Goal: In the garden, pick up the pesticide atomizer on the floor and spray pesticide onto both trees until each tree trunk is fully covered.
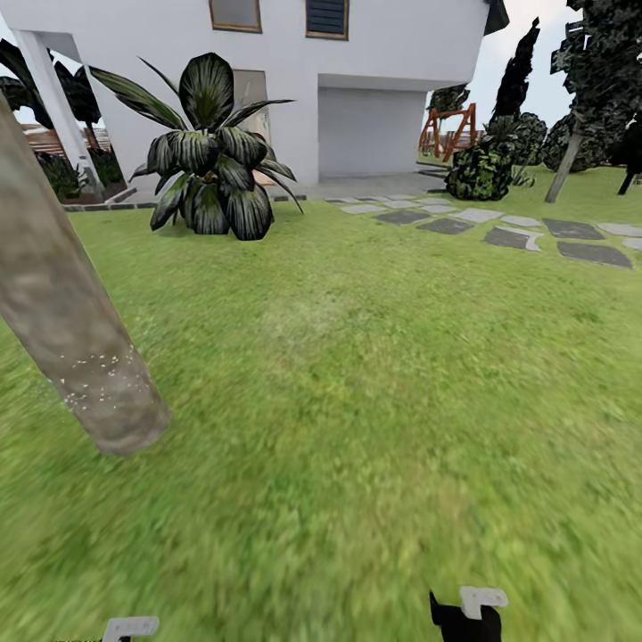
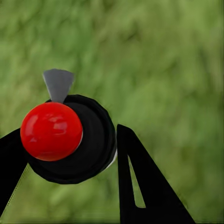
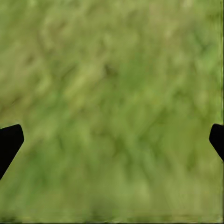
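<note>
In the left wrist view the pesticide atomizer [image 2: 70, 140], a round black body with a shiny red ball and a grey nozzle, sits between the black fingers of my left gripper [image 2: 65, 140], which is shut on it above the grass. A thick pale grey-beige tree trunk [image 1: 67, 321] leans across the left of the head view, and fine white specks of pesticide [image 1: 102, 374] dot its lower part. Far off at the right stands another tree [image 1: 567, 160] with a thin-looking pale trunk. My right gripper [image 3: 112, 140] is open over bare grass, its black fingertips [image 3: 9, 142] wide apart.
Green lawn [image 1: 357, 374] stretches ahead. A big dark broad-leaved plant [image 1: 209, 152] stands before the white house [image 1: 383, 80]. Grey stone slabs [image 1: 508, 234] run along the right, past a round dark bush [image 1: 481, 169]. Small grey and black arm parts [image 1: 468, 611] show at the bottom edge.
</note>
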